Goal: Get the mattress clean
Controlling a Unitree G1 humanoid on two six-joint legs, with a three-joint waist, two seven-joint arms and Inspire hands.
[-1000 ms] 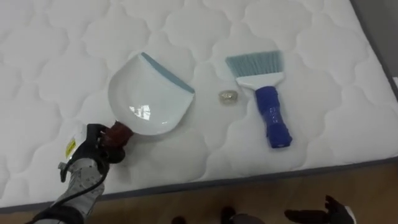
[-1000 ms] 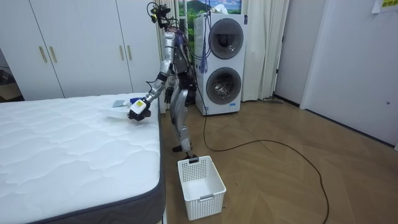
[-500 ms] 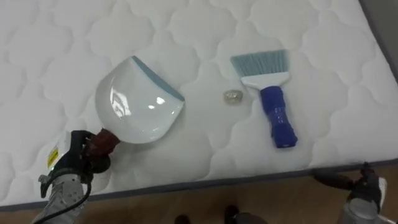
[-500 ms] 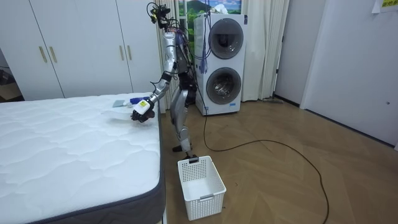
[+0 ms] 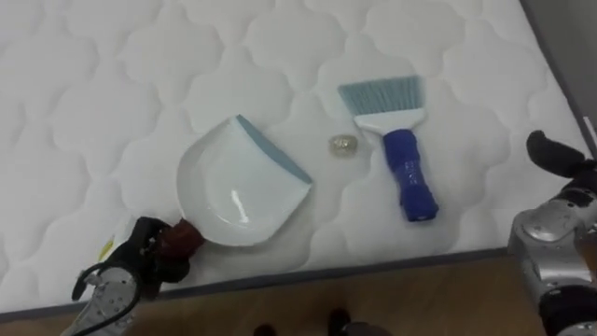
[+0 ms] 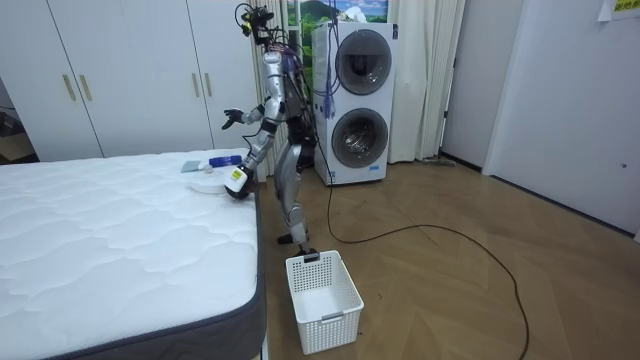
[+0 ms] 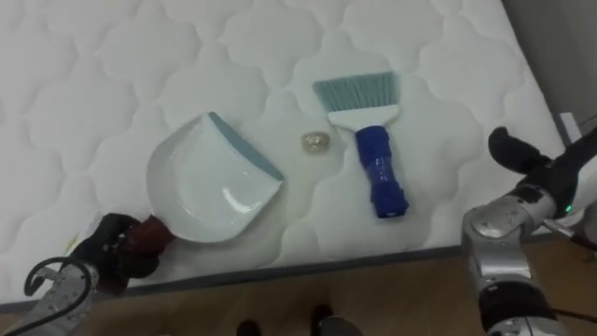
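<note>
Left hand [image 5: 140, 257] at lower left, fingers clamped on white dustpan [image 5: 238, 191] handle, scrap [image 5: 342, 145] beside blue brush [image 5: 408, 173] on bed [image 5: 93, 93], right hand [image 5: 552, 155] at right edge, finger state unclear

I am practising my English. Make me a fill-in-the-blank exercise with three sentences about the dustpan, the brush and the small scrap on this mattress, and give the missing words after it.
1. The left hand holds the white dustpan by its ___.
2. The brush lying on the mattress has pale bristles and a ___ handle.
3. The small scrap lies ___ the dustpan and the brush.

Missing words: handle; blue; between
</note>
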